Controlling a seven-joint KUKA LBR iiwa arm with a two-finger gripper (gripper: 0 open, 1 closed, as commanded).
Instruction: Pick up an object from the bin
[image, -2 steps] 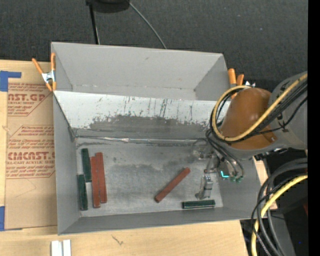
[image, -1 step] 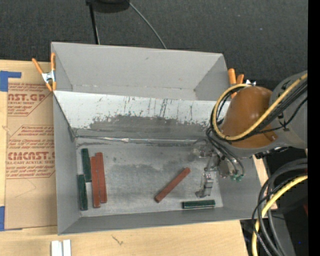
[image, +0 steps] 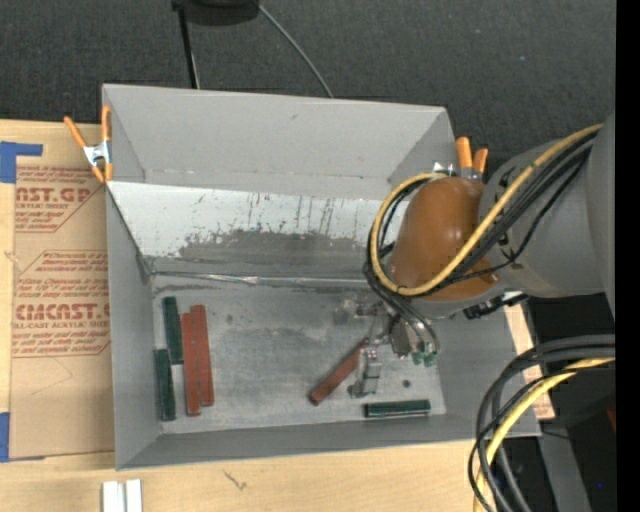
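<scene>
My tool (image: 371, 366) is low in the bin (image: 130, 300); I cannot tell whether it is spread or pressed together. The small red-brown bar (image: 332, 382) lies slanted just left of it. Probably light, stiff and smooth: grip mid-length, across its narrow width.

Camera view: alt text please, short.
The tool sits at one end of a red stick in the lower right of the bin. A green bar lies just below it; red and green bars lie together at left.
</scene>
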